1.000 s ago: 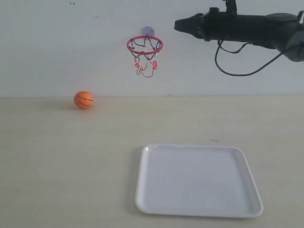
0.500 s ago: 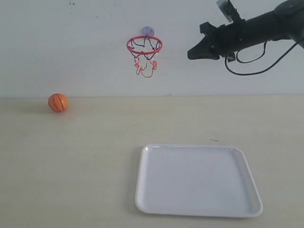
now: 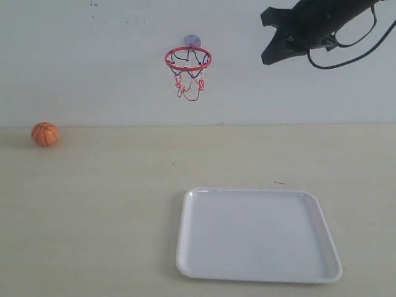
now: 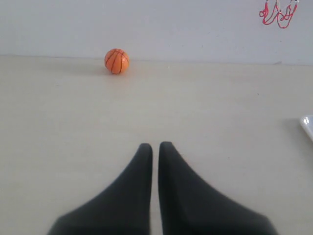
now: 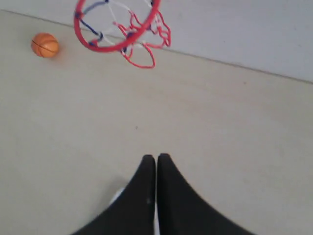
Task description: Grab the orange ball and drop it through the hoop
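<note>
The orange ball (image 3: 44, 134) lies on the table at the far left, by the wall; it also shows as the ball (image 4: 116, 61) in the left wrist view and the ball (image 5: 45, 45) in the right wrist view. The hoop (image 3: 188, 60) with its red ring and string net hangs on the wall from a suction cup. My right gripper (image 3: 268, 54) is high in the air to the right of the hoop, shut and empty (image 5: 156, 157). The left gripper (image 4: 155, 145) is shut, empty, low over the table, pointing toward the ball from a distance. It is outside the exterior view.
A white tray (image 3: 258, 270) lies empty on the table at the front right; its corner (image 4: 308, 123) peeks into the left wrist view. A black cable (image 3: 346, 52) loops under the right arm. The wall stands right behind the ball and hoop.
The ball has rolled left along the wall, from near the middle-left to the far left. My right arm has pulled back and moved to the right.
</note>
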